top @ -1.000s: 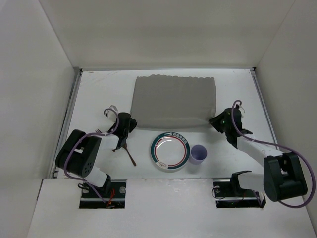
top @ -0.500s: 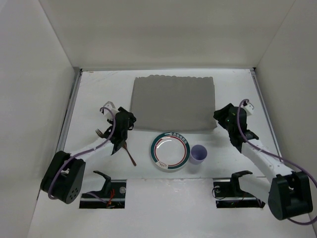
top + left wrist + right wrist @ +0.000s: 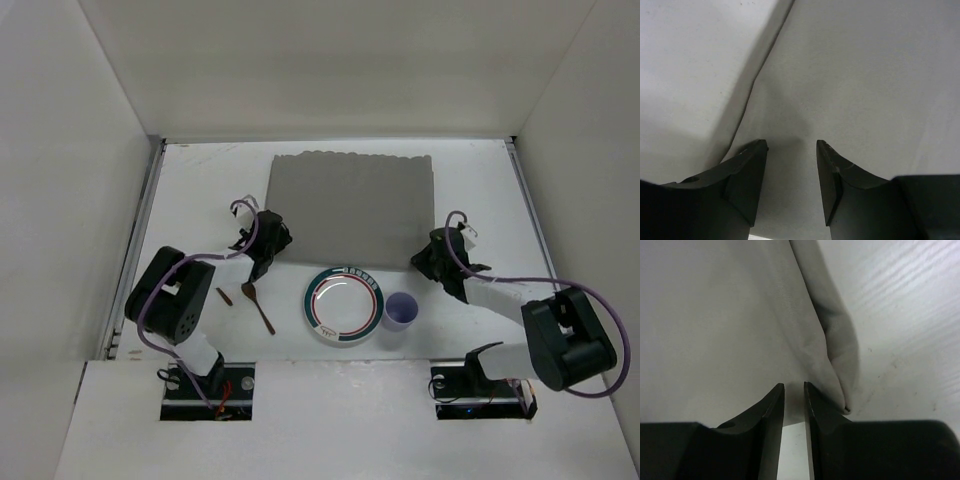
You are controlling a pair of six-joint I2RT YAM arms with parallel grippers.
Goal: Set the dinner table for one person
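The left gripper [image 3: 268,242] is about half open and holds nothing. It is over the near left corner of the grey placemat [image 3: 350,205], and the bare dinner table [image 3: 195,190] lies just to its left. The right gripper [image 3: 436,258] is at the near right corner with its fingers almost together. I cannot tell if they pinch the cloth. The table lies just to its right.
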